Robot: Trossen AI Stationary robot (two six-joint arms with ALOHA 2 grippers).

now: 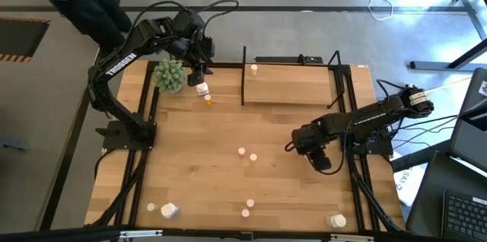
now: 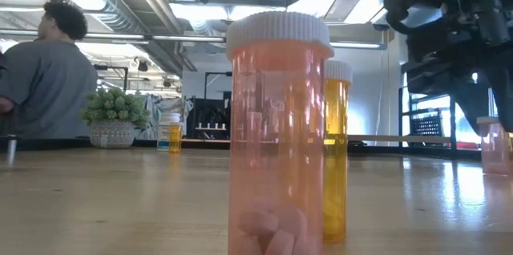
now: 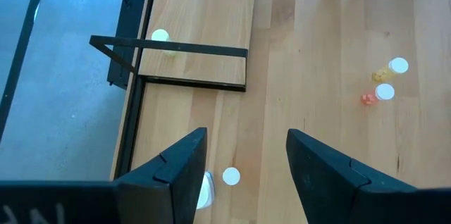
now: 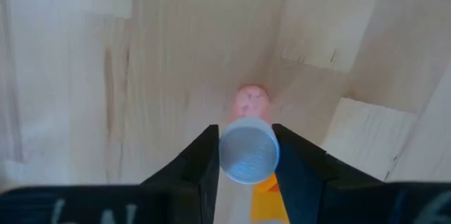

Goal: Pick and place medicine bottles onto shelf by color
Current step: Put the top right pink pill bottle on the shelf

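My right gripper (image 1: 323, 158) (image 4: 245, 155) is low over the table's right part, shut on a pinkish medicine bottle with a white cap (image 4: 246, 150) (image 2: 494, 147). My left gripper (image 1: 199, 71) (image 3: 246, 160) hangs open and high at the far left, above a white bottle (image 1: 202, 89) and an orange one (image 1: 208, 100). The shelf (image 1: 293, 84), a light board in a black frame, stands at the far edge with one bottle (image 1: 254, 68) on it. Other bottles stand on their bases mid-table (image 1: 242, 151) (image 1: 253, 157) and near the front edge (image 1: 249, 204) (image 1: 246, 213). My right gripper pinches the bottle's white cap (image 4: 246, 150) between its two fingers, one finger (image 4: 201, 160) on each side. The fingers come from above, pointing almost straight down. The bottle is upright below them, and in the low view its base seems to rest on the tabletop.
A green spiky plant ball (image 1: 170, 76) sits just left of my left gripper. More bottles stand at the front left (image 1: 169, 211) and front right (image 1: 338, 221). A person (image 2: 48, 70) stands beyond the far left corner. Bare wood lies between the shelf and the mid-table bottles.
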